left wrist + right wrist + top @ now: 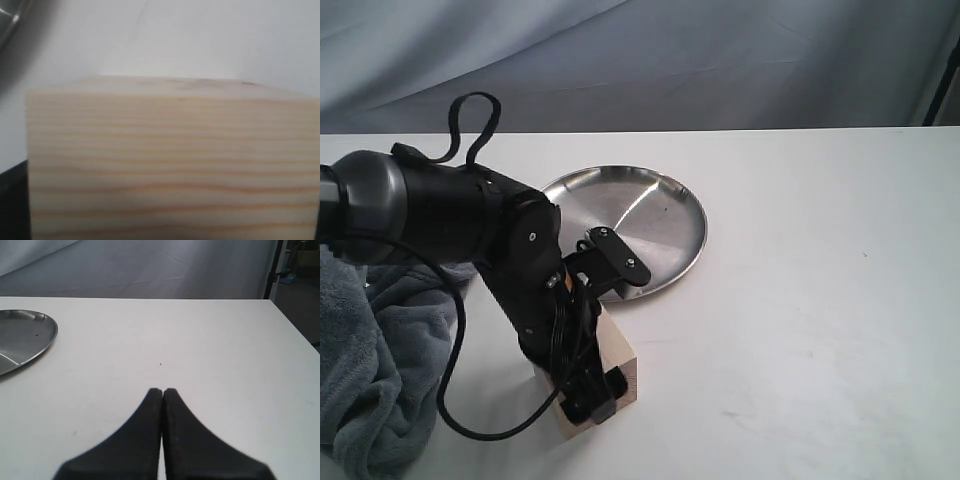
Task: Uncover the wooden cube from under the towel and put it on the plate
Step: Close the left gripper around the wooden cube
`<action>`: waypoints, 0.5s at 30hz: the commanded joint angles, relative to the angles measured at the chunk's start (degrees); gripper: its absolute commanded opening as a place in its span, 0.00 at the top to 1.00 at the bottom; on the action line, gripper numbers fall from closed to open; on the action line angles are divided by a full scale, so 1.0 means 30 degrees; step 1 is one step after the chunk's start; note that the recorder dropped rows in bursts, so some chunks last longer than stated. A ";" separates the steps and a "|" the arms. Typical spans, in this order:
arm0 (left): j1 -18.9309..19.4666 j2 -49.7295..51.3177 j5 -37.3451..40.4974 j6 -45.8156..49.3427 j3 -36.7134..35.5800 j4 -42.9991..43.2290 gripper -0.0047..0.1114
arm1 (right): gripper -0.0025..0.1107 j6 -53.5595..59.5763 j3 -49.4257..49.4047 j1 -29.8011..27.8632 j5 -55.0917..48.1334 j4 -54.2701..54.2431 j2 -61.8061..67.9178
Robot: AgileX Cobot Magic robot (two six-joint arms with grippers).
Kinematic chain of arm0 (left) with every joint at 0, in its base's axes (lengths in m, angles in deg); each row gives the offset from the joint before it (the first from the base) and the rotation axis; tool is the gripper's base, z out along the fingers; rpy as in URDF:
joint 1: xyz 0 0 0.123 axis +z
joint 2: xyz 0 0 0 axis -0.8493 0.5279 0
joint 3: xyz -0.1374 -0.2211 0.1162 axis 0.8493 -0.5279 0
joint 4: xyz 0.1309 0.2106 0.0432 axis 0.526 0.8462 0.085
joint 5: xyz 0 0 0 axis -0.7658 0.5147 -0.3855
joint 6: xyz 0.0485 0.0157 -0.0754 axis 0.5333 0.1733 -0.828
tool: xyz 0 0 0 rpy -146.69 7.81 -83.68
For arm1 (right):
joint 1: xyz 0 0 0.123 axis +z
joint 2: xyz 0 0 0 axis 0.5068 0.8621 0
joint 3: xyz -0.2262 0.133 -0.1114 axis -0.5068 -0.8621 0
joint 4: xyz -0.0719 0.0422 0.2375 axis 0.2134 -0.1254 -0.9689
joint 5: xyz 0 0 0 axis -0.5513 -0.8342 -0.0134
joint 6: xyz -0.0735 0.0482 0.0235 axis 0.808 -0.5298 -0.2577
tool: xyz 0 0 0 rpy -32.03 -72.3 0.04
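Observation:
The wooden cube [623, 362] rests on the white table just in front of the plate [655, 215], and its grained face [170, 150] fills the left wrist view. My left gripper [592, 400] reaches down over the cube. Its dark fingers [12, 200] straddle opposite sides of the cube, but it is open, not shut on it. The towel [365, 360] lies bunched at the left edge, off the cube. My right gripper [163, 390] is shut and empty, hovering over bare table with the plate's rim [30, 332] off to one side. That gripper is outside the exterior view.
The white table [820, 300] stretches to the right of the plate. A grey cloth backdrop [720, 60] hangs behind the far edge. The left arm's black cable [455, 400] loops over the towel. A dark stand [274, 270] rises beyond the table's corner.

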 commanded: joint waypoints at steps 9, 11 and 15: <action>-0.0129 0.1197 -0.0198 0.0124 -0.0024 0.0106 0.07 | 0.98 -0.0054 -0.0071 -0.0041 0.0009 -0.0126 -0.0083; -0.0129 0.1259 -0.0198 0.0583 -0.0024 0.0106 0.07 | 0.98 -0.0054 -0.0071 -0.0041 0.0009 -0.0126 -0.0083; -0.0129 0.1259 -0.0198 0.0620 -0.0024 0.0106 0.07 | 0.98 -0.0054 -0.0071 -0.0041 0.0009 -0.0126 -0.0083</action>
